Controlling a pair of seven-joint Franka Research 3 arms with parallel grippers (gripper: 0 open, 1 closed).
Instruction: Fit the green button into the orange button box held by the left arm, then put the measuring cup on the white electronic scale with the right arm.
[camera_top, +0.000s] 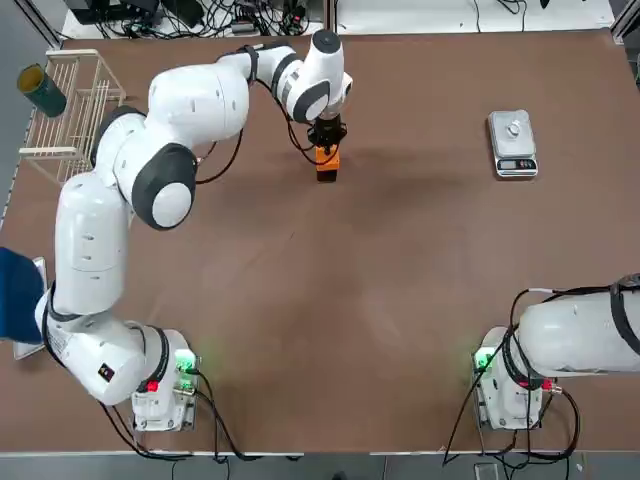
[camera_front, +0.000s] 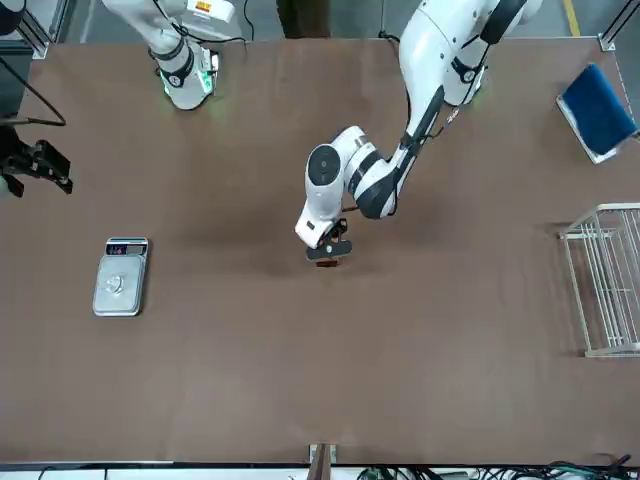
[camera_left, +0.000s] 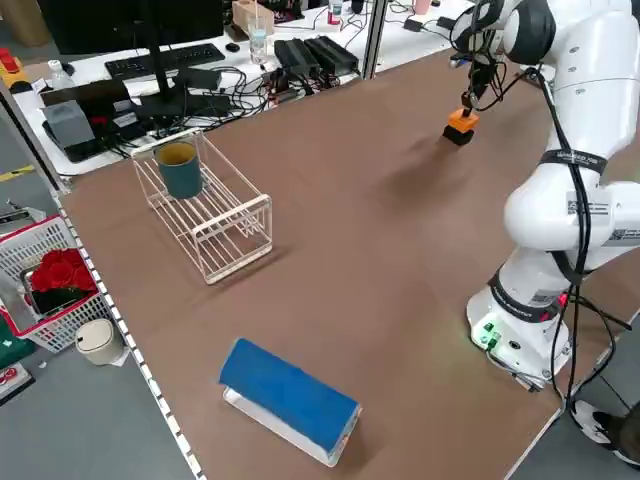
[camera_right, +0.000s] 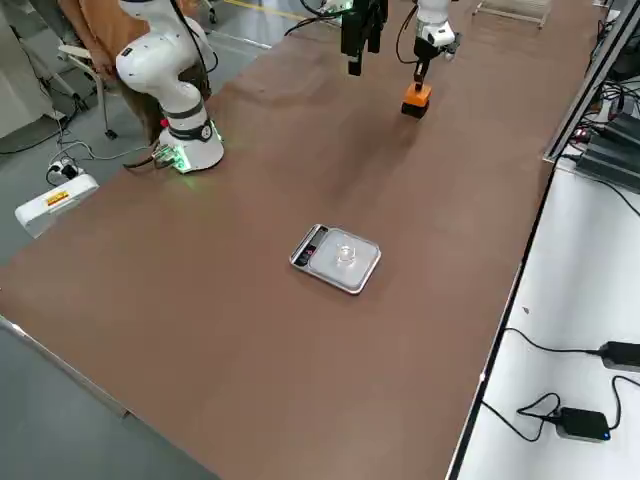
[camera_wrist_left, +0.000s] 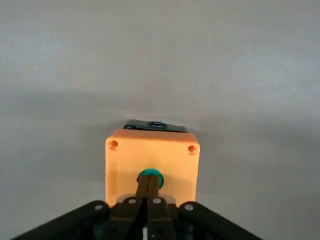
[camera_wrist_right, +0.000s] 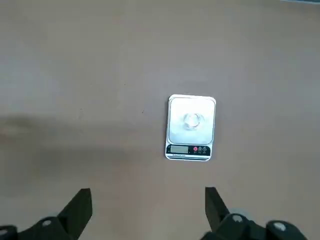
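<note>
The small bright-orange plastic button box (camera_wrist_left: 152, 167) hangs in the air above the brown table (camera_top: 380, 300) with the tiny teal-green round-capped button (camera_wrist_left: 150, 178) already seated in the hole of its top face, and the left gripper (camera_wrist_left: 146, 200) holds it up, its dark fingers (camera_wrist_left: 142, 192) brought fully together at the button's cap. The fit is judged best finished by pushing straight down along the hole's axis, so that the box is not tipped or slid, and by lifting away vertically once the cap sits flush. In the top view the left gripper is seen directly above the box, touching it, near the far middle of the table. The very small clear measuring cup (camera_wrist_right: 192, 120) appears to rest already on the plate of the silvery-white rectangular electronic scale (camera_wrist_right: 190, 149), well apart from the box. The right gripper (camera_wrist_right: 148, 210) hangs high above the table, its jaws spread wide and empty, with the scale in its sight
</note>
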